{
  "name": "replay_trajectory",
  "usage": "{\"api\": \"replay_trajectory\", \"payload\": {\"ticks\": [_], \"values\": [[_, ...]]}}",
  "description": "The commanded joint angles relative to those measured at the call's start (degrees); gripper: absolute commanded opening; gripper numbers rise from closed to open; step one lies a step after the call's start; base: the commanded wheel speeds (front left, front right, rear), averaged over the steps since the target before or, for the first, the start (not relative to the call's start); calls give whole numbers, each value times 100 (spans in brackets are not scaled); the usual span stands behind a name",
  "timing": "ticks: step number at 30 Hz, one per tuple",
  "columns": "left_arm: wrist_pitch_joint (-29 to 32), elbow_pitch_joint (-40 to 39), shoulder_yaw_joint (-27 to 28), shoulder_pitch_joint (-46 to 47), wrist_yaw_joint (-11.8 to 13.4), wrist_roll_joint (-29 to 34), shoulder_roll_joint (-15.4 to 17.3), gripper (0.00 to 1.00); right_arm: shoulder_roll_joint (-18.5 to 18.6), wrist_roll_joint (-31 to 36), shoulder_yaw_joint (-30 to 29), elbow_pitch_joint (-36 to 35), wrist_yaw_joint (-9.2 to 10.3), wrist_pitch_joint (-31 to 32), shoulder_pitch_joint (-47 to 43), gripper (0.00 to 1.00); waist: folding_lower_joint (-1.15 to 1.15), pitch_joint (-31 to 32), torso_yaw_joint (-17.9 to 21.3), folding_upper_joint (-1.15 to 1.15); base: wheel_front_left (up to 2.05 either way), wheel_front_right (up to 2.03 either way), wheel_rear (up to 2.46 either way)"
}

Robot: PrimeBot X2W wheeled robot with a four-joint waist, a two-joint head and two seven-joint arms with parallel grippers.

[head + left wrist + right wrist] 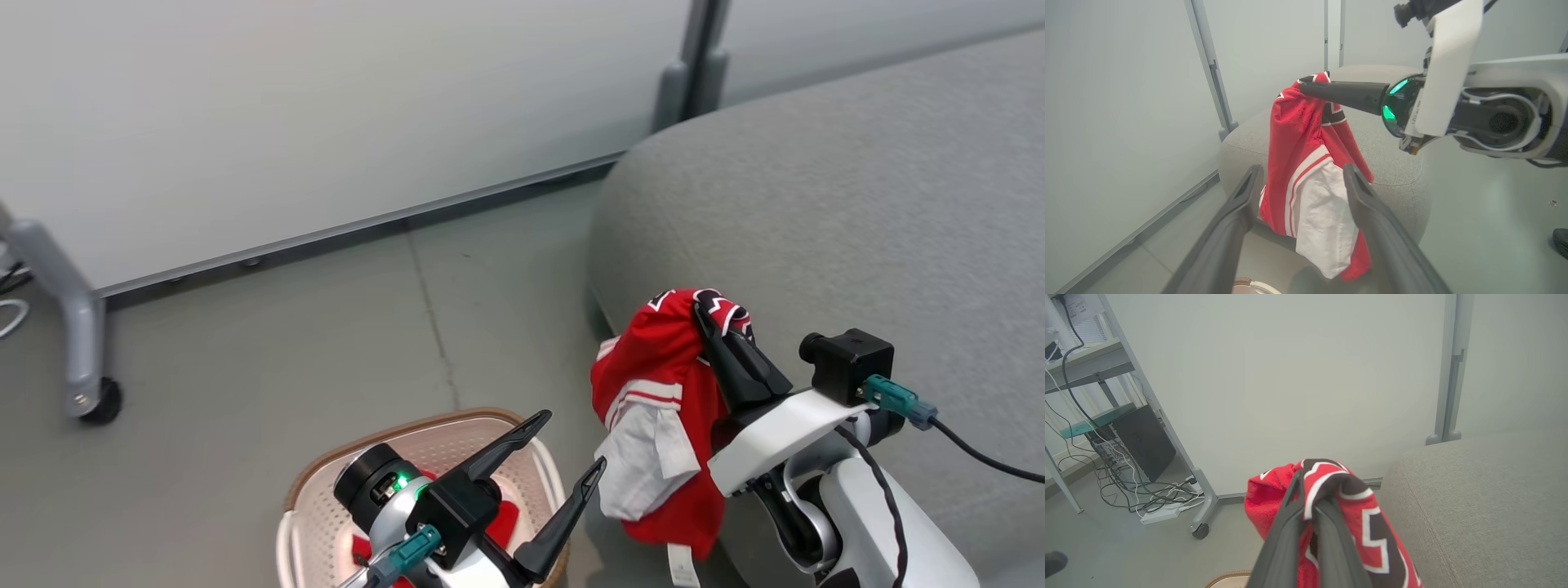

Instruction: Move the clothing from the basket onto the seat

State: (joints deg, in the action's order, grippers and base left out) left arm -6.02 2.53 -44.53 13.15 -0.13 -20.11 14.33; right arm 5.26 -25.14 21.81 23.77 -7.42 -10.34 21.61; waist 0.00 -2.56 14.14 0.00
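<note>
My right gripper point(704, 312) is shut on a bunched fold of red clothing point(653, 367). The garment has white striped trim and black-and-white lettering, and it hangs in the air over the rounded corner of the grey seat point(857, 204). The right wrist view shows the shut fingers point(1290, 522) pinching the clothing point(1372, 539) beside the seat point(1486, 498). My left gripper point(571, 442) stands open and empty above the basket point(392, 433), where more red clothing point(506, 518) lies. In the left wrist view, the hanging clothing point(1298, 134) shows beyond the open left gripper point(1301, 170), apart from it.
A pale wall panel with a metal base rail runs behind. A grey frame leg on a castor point(77, 327) stands on the floor at left. A grey post point(694, 73) rises behind the seat. A computer tower point(1139, 441) and tangled cables point(1147, 494) sit under a shelf.
</note>
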Motion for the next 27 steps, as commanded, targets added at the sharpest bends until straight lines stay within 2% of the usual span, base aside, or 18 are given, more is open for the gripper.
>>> {"api": "replay_trajectory", "payload": {"ticks": [1,9,15,21,27], "values": [[-2,-16,-14,55,7,44,31,100,22,10,-65,-42,-13,15,-47,0,0,-100,315,0,0,0,0],[48,-58,-69,158,6,107,100,100,-40,77,-300,-161,-13,-40,-77,0,0,-285,977,0,0,0,0],[111,-115,-92,256,10,149,150,100,-70,101,-495,-248,-13,-50,-12,0,0,-444,1309,0,0,0,0],[158,-172,-101,332,25,182,193,100,-1,111,-723,-285,-13,-86,295,0,0,-575,1449,0,0,0,0],[243,-306,-128,495,-15,255,276,100,185,-37,-1200,-134,-13,-170,1126,0,0,-863,1440,0,0,0,0]]}}
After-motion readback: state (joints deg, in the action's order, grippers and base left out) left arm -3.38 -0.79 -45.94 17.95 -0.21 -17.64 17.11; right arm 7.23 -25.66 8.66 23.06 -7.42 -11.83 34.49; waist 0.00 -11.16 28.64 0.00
